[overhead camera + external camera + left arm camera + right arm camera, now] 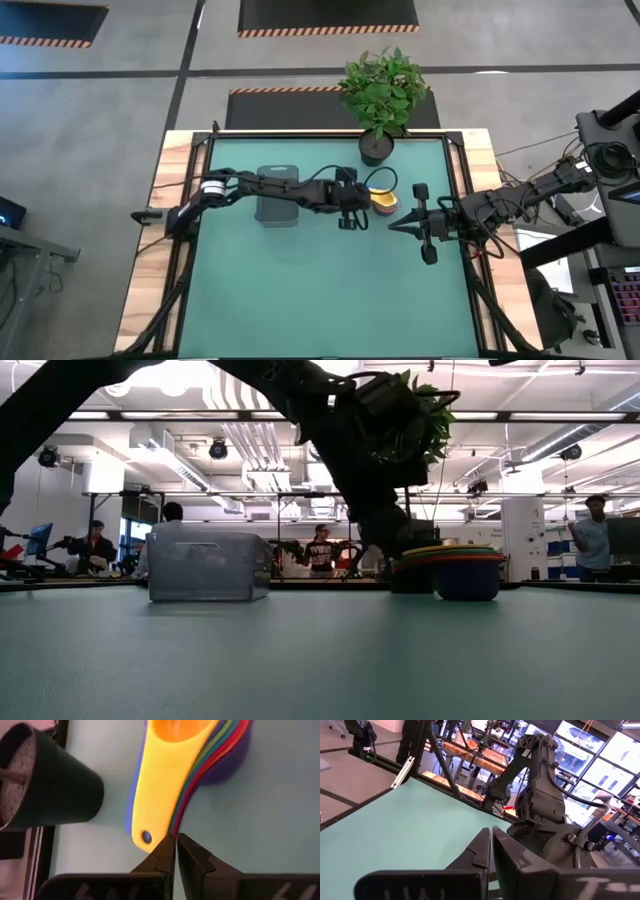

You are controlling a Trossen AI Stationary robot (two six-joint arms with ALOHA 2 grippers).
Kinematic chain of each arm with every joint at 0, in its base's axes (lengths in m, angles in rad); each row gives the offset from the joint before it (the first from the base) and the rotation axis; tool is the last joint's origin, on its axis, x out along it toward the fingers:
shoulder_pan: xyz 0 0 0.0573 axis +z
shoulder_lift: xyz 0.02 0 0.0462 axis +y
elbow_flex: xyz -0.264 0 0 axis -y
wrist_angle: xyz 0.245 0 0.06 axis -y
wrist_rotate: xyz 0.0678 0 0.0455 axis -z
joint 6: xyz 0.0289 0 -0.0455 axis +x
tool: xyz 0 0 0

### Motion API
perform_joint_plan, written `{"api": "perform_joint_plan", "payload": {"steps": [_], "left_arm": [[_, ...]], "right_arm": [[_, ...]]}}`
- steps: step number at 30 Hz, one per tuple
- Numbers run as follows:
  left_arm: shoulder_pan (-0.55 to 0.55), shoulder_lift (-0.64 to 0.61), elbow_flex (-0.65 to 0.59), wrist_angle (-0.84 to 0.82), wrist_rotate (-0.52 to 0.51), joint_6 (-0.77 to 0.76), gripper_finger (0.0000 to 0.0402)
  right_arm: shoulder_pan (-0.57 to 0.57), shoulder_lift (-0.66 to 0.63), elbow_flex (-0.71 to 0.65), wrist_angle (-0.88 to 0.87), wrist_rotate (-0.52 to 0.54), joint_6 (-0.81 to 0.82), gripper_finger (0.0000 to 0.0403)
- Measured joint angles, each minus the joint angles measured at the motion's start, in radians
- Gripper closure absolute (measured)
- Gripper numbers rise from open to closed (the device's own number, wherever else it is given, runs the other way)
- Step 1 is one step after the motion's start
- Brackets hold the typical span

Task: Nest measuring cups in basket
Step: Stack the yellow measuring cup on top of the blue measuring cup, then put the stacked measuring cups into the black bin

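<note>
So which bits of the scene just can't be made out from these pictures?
- The measuring cups: the left wrist view's top edge cuts off the bowls; in the high view the left end effector covers part of the stack.
- The basket: the left arm crosses it from above, so its inside is hidden.
- The black plant pot: cut off at the edge in the left wrist view.
- The right end effector: blocks the table ahead in the right wrist view.

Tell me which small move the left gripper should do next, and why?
Probably open the fingers slightly and ease forward over the handle ends. In the left wrist view the left gripper is shut, its tips just at the end of the fanned handles of the nested measuring cups, gripping nothing. The stack sits beside the plant pot, outside the basket. The right gripper waits shut nearby.
</note>
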Motion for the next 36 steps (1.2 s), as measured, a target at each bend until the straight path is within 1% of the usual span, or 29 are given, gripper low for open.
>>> {"api": "perform_joint_plan", "payload": {"steps": [13,17,19,23,25,27,31,33,36], "left_arm": [[0.011,0.001,0.008,0.019,-0.003,0.000,0.0402],[-0.009,-0.004,0.008,-0.003,-0.006,0.010,0.0402],[-0.038,-0.020,0.008,-0.009,-0.035,0.027,0.0402],[-0.102,-0.073,-0.016,-0.008,-0.163,0.067,0.0401],[-0.125,-0.120,-0.068,0.000,-0.178,0.070,0.0401],[-0.146,-0.193,-0.150,0.022,-0.180,0.061,0.0401],[-0.188,-0.381,-0.337,0.098,-0.183,0.025,0.0401],[-0.212,-0.474,-0.427,0.137,-0.182,0.001,0.0401],[-0.254,-0.608,-0.550,0.200,-0.181,-0.038,0.0401]], "right_arm": [[0.000,0.000,0.000,-0.001,0.000,-0.006,0.0394],[0.000,0.000,0.000,-0.014,0.000,-0.006,0.0394],[0.000,0.000,0.000,-0.028,0.000,-0.005,0.0394],[0.000,0.000,0.000,-0.058,0.001,-0.004,0.0394],[0.000,0.000,0.000,-0.058,0.001,-0.001,0.0394],[0.000,0.000,0.000,-0.059,0.001,0.010,0.0394],[0.000,0.000,0.000,-0.060,0.012,0.022,0.0394],[0.000,0.003,0.000,-0.061,0.069,0.042,0.0394],[0.000,0.009,0.000,-0.086,0.220,0.094,0.0394]]}}
